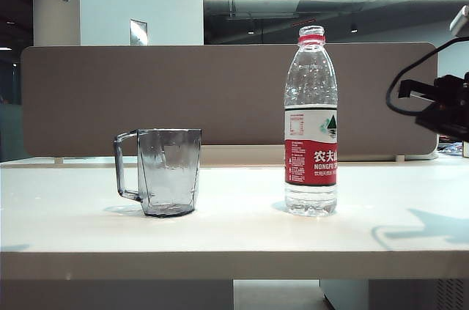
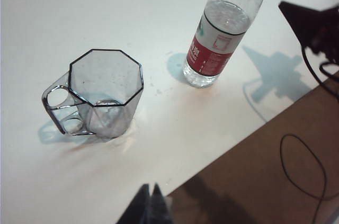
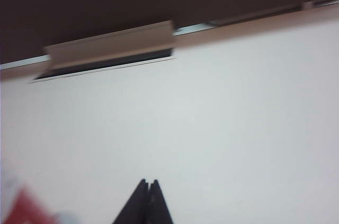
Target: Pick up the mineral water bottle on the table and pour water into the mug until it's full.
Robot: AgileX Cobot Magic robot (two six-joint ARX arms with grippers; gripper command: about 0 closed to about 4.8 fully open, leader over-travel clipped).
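The mineral water bottle point(image 1: 311, 123) stands upright on the table point(image 1: 234, 229), right of the mug point(image 1: 167, 171) and well apart. This looks like the approach: the right gripper point(image 3: 148, 181), clenched, must open before grasping. The left gripper point(image 2: 149, 187) (also clenched) hangs off to the near side of the mug. Bare tabletop surrounds both.

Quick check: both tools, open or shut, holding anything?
Left tool: shut, empty, above the table's near side from the mug.
Right tool: shut, empty, over bare table right of the bottle.
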